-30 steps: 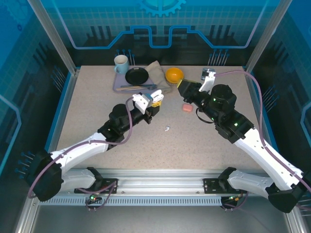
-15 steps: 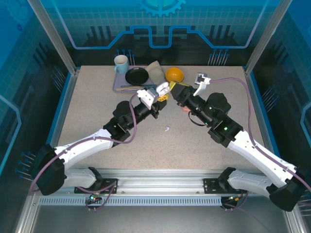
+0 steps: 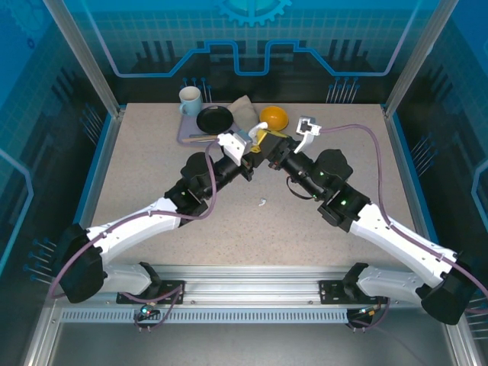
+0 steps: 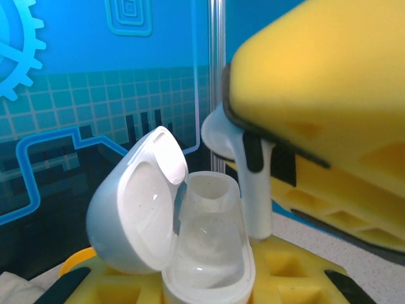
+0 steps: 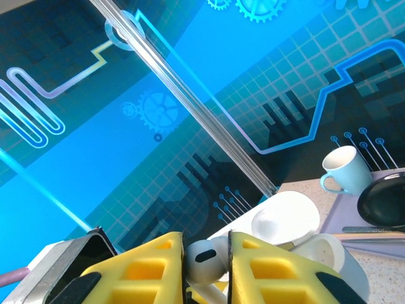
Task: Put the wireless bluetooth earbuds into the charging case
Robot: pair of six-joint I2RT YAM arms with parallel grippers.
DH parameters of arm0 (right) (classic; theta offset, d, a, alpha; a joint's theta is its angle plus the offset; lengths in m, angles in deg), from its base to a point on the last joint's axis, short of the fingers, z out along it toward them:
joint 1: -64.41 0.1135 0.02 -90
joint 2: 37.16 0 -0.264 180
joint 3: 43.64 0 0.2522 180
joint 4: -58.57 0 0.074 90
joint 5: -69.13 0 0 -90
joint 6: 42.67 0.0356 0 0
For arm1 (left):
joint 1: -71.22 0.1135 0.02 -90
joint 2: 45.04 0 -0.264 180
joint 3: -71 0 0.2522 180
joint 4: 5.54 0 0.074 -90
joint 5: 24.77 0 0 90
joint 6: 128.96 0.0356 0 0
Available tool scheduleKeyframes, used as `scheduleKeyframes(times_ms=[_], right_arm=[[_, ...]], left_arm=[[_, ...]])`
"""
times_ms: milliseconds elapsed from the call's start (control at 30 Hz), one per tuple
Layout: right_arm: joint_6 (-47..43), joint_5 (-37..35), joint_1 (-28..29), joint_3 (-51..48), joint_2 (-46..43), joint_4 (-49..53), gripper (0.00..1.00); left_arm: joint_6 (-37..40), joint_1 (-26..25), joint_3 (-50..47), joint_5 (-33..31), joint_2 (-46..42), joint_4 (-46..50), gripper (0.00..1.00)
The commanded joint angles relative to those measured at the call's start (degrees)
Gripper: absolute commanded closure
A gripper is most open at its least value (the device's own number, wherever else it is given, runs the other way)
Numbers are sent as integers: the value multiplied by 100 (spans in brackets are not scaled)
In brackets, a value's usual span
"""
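Observation:
My left gripper (image 4: 209, 288) is shut on the white charging case (image 4: 212, 247), held upright with its lid (image 4: 136, 212) swung open to the left. My right gripper (image 5: 205, 266) is shut on a white earbud (image 5: 204, 261). In the left wrist view that earbud (image 4: 253, 190) hangs stem down just right of the case's open well, touching or nearly touching its rim. From above, the left gripper (image 3: 250, 146) and the right gripper (image 3: 270, 146) meet over the far middle of the table. Another white earbud (image 3: 261, 202) lies loose on the table nearer the arms.
Behind the grippers stand a pale blue mug (image 3: 190, 99), a black plate (image 3: 214, 119) on a purple tray (image 3: 185, 136), a grey cloth (image 3: 244, 109) and an orange bowl (image 3: 273, 117). Patterned walls close the table's back and sides.
My right gripper has swung left with the earbud until it meets the case. My left gripper has pushed a little forward and to the right with the open case.

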Motion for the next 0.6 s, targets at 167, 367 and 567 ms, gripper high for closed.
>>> scheduleKeyframes(times_ms=[167,367,567], right_arm=[[-121,-213,95,-60,111,-441,80],[-156,-230,89,-61,142,-393,80],[-173,-283,88,-106,142,-355,81]], left_arm=[[-426,-38,315,-4,25,353,100],[-516,-49,335,36,25,366,100],[-589,-43,350,82,8,375,100]])
